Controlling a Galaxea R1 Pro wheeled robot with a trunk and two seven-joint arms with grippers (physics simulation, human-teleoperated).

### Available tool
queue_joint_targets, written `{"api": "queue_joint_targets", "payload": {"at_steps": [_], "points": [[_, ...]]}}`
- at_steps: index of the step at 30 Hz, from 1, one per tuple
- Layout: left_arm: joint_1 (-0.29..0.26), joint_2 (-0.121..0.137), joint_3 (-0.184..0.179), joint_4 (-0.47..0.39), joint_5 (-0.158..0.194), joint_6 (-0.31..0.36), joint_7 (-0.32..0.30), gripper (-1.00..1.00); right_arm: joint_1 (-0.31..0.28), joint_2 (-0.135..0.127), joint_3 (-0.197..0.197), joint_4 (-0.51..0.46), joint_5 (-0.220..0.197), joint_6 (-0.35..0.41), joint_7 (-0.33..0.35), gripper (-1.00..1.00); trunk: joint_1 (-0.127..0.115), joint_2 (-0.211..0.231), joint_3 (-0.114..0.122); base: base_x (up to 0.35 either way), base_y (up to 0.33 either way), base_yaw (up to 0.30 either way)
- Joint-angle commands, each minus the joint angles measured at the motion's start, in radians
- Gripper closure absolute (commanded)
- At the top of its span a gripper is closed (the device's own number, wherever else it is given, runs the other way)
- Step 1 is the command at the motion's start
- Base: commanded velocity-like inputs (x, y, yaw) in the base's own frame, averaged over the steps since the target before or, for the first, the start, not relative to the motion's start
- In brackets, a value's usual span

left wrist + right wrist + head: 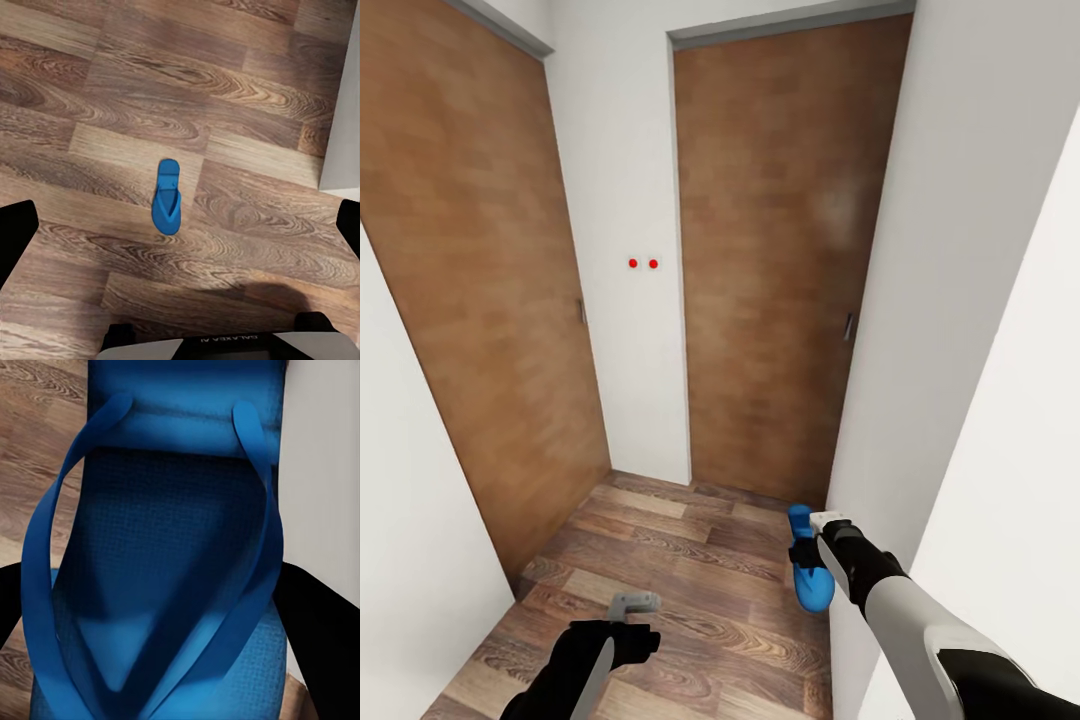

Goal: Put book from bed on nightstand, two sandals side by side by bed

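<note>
Two blue sandals are seen. One sandal (810,565) is gripped by the right claw (805,553) and held above the wooden floor (690,560), close to the white wall (960,300) on the robot's right; in the right wrist view this held sandal (161,585) lies directly between the dark fingers (319,622), its straps facing the camera. The other sandal (167,196) lies flat on the floor planks, seen in the left wrist view well below the left claw (180,225), centred between its widely spread fingers (15,232), untouched. In the head view the left claw (632,610) is held low over the floor. Two brown wooden doors (780,250) are faced across a narrow hallway, with two small red dots (643,264) on the wall strip between them.
</note>
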Motion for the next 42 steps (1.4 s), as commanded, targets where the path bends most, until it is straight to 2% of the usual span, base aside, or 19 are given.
{"api": "queue_joint_targets", "payload": {"at_steps": [1, 17, 42], "points": [[0.0, 0.0, -0.002, -0.001, 0.009, 0.004, 0.008, -1.0, 0.0, 0.002, -0.008, -0.001, 0.008, 0.004, 0.0, 1.0, 0.0, -0.001, -0.001, 0.001, 0.135, -0.098], [0.0, 0.0, -0.002, 0.0, 0.009, 0.004, 0.008, -1.0, 0.0, 0.001, -0.008, -0.001, 0.008, 0.004, 0.0, 1.0, 0.0, -0.001, -0.002, 0.002, 0.027, -0.049], [0.001, 0.0, -0.002, -0.001, 0.009, 0.004, 0.008, -1.0, 0.001, 0.002, -0.008, -0.001, 0.008, 0.004, 0.0, 1.0, 0.0, -0.001, -0.002, 0.065, 0.028, -0.001]]}}
